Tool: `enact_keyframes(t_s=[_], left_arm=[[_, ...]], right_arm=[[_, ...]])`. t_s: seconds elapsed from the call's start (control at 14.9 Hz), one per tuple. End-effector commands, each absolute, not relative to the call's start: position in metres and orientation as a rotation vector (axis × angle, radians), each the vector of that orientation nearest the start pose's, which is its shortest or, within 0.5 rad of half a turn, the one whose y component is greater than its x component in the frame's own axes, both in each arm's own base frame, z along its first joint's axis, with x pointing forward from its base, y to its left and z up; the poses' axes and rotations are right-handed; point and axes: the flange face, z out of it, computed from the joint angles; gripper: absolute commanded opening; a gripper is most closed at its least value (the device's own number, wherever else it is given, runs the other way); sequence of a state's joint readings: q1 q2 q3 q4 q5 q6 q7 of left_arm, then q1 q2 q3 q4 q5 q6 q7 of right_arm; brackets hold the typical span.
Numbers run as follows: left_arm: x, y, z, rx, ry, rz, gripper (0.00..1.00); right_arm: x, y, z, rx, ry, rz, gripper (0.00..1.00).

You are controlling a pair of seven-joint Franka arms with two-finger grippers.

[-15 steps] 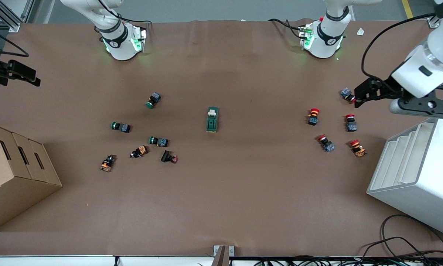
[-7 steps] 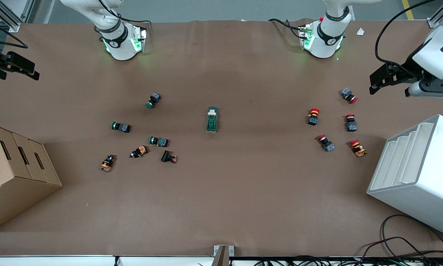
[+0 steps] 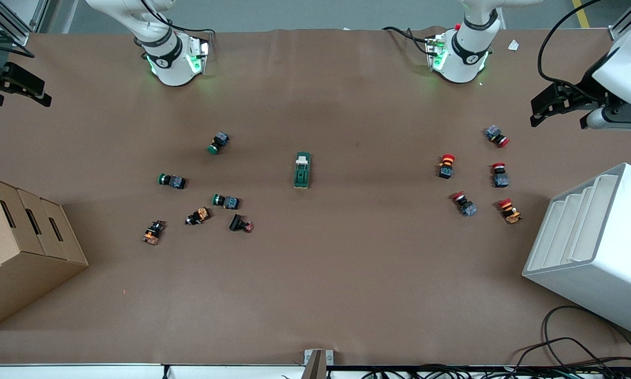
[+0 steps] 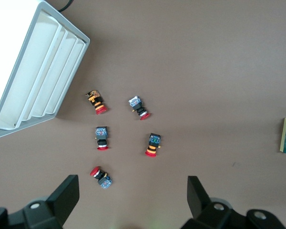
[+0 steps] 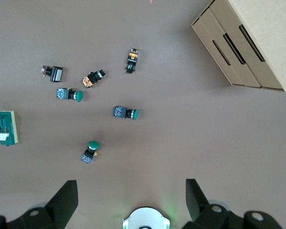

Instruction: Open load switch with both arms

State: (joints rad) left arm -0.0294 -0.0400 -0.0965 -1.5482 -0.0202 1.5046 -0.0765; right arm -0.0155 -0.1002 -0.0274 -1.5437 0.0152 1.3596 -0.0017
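A wide worktop covered in matte brown sheeting, faintly creased, carries everything. At the left arm's end stands a smooth white moulded rack with stepped, ridged slots; at the right arm's end sits a corrugated cardboard box with three dark slit openings in its side.

The two white jointed arms rise from round bases with green lights. The left gripper hangs over the worktop at the left arm's end, above the bare sheet near the red-capped buttons; in the left wrist view its black angular jaws are spread wide and hold nothing. The right gripper hangs over the worktop's edge at the right arm's end; its jaws are likewise spread wide and empty.

The load switch, a small elongated dark-green block with a cream-white lever piece, lies flat at the middle of the worktop, well apart from both grippers.

Five red-capped round push buttons lie scattered toward the left arm's end. Toward the right arm's end lie three green-capped ones and three dark parts, two of them orange-bodied.
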Motion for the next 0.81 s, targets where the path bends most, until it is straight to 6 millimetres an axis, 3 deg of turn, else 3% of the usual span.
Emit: enact_keyframes(t_s=[0.0,0.47,0.74], left_arm=[[0.522,-0.0702,0.6525,-3.174,0.099,0.025,1.0],[0.5212,-0.0725,0.6535,-3.164,0.105,0.026,1.0],[0.5307,-0.0709,0.6522,-3.158,0.102,0.018,1.0]], right_arm=[[0.4942,-0.0211,0.6712,-3.122,0.052,0.098,1.0],[0.4947,-0.0168,0.6735,-3.12,0.039,0.095,1.0],[0.4939,-0.0167,0.6772,-3.114,0.039,0.09,1.0]])
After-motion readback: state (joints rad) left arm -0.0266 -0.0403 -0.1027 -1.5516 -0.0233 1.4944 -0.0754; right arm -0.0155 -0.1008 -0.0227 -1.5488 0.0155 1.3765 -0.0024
